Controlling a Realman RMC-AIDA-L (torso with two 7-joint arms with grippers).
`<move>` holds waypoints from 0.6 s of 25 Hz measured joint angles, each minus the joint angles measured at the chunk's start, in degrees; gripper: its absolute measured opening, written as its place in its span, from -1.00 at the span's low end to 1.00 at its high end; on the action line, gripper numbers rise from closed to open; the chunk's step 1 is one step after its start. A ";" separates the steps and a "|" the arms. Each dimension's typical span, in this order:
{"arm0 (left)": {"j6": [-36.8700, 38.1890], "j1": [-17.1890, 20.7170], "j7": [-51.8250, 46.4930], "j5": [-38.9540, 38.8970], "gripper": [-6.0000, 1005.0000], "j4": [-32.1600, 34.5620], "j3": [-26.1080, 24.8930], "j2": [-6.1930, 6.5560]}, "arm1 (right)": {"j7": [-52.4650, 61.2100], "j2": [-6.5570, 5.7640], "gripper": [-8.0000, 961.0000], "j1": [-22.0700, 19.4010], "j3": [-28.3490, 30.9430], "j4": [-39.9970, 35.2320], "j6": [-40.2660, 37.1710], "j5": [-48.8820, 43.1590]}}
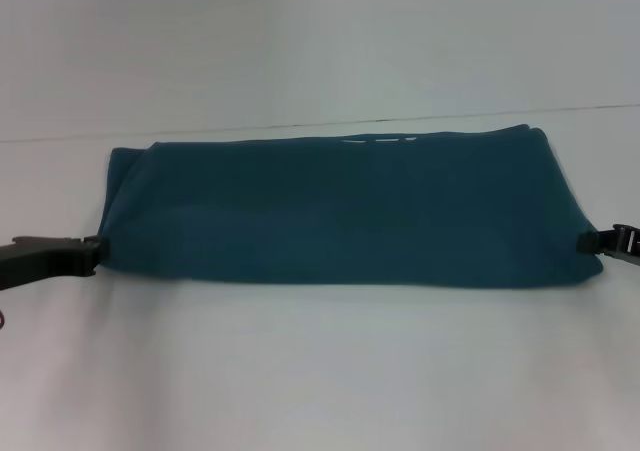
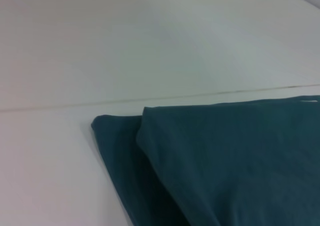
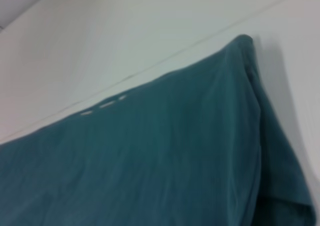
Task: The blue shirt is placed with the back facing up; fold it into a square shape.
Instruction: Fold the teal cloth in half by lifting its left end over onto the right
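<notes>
Both arms are working low at the near corners of a large dark teal-blue soft fabric shirt (image 1: 340, 211), now a long flat band lying across the white tabletop (image 1: 320, 371). The black left gripper (image 1: 92, 254) is sitting at the band's near left corner, tips touching cloth; it is pinching the fabric. The black right gripper (image 1: 590, 240) is meeting the near right corner, and it is closed too. Judging by the shape, the lengthwise fold is done and the crosswise fold is still to come; next move is calling for the whole band drawn nearer by its two near corners. Beyond the grippers, plain fabric is showing smooth, layered at the left end, with slivers of white lettering (image 1: 380, 139) peeking at the far edge.
</notes>
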 joint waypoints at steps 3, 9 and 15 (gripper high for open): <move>2.18 1.44 -0.42 0.00 -0.91 1.61 -0.37 -0.30 | -1.64 0.01 -0.96 -0.38 0.04 0.00 -0.37 1.36; 6.69 4.05 -0.48 0.00 -0.91 4.12 -2.53 -0.81 | -3.84 0.09 -0.96 -1.17 0.62 -0.05 -1.43 1.87; 9.38 6.18 -0.31 0.00 -0.90 5.89 -4.78 -1.00 | -6.02 0.53 -0.96 -2.59 3.06 -0.44 -4.72 1.87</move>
